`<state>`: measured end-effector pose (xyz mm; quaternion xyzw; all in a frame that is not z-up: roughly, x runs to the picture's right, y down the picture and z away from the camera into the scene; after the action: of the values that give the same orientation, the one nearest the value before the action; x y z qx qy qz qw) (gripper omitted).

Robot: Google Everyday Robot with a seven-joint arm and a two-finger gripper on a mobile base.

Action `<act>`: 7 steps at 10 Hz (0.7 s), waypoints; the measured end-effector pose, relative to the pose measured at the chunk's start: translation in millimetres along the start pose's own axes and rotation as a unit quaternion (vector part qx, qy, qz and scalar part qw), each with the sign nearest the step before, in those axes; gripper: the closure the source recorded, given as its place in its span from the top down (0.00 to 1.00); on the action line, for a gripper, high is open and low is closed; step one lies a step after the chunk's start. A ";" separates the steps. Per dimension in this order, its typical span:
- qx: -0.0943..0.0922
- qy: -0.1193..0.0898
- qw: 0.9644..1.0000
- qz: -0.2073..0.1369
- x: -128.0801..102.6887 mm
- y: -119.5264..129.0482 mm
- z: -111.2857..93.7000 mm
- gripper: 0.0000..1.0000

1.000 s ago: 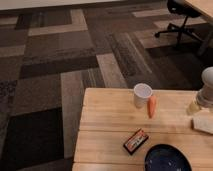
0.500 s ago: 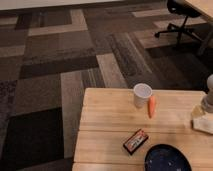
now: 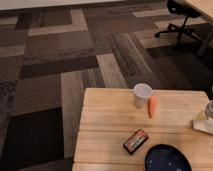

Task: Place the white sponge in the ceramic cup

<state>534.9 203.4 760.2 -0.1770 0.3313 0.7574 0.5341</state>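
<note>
hand (image 3: 209, 108) right edge, at white sponge (image 3: 202, 123) | ceramic cup (image 3: 142, 95) beside carrot (image 3: 152, 106)

Your floor (image 3: 55, 75) is carpet tile, a patchwork of browns, greys and tan. Some blocks are striped, some plain, and the whole lot runs at a slant across your view. There's a pale strip along the very top edge, maybe the foot of a wall (image 3: 75, 4), can't tell for sure. Top right you've got a black office chair (image 3: 181, 8) on a star base, just beside the corner of a light wood desk (image 3: 202, 6). Up front is a wooden table (image 3: 105, 125) made of pale planks running sideways. Light is soft, even and a bit dim.
</note>
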 end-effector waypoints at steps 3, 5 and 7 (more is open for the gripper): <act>-0.023 0.003 1.000 0.001 -0.2 -1.1 6.5 0.64; -0.030 -0.019 0.999 -0.021 -9.1 1.4 -14.9 0.31; -0.035 -0.049 0.996 -0.068 -18.3 14.7 -50.0 0.06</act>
<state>523.7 153.1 740.3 -0.1807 0.2655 0.7382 0.5932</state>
